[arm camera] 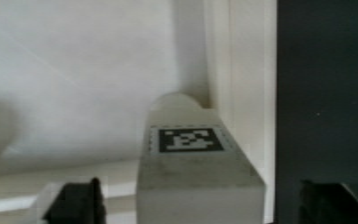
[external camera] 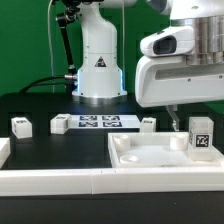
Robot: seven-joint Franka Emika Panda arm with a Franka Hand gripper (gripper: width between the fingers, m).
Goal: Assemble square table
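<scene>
While the gripper [arm camera: 197, 200] straddles a tagged leg [arm camera: 197, 150], jaws apart, fingertips [arm camera: 73, 202] cropped, tabletop [arm camera: 69, 90] behind blurred.

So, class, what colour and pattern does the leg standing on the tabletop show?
The table leg is white with a black-and-white square tag, clearest in the wrist view.

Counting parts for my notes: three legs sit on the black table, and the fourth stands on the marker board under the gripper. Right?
Not quite: the exterior view shows the fourth leg standing on the square tabletop, not the marker board. The rest holds.
</scene>
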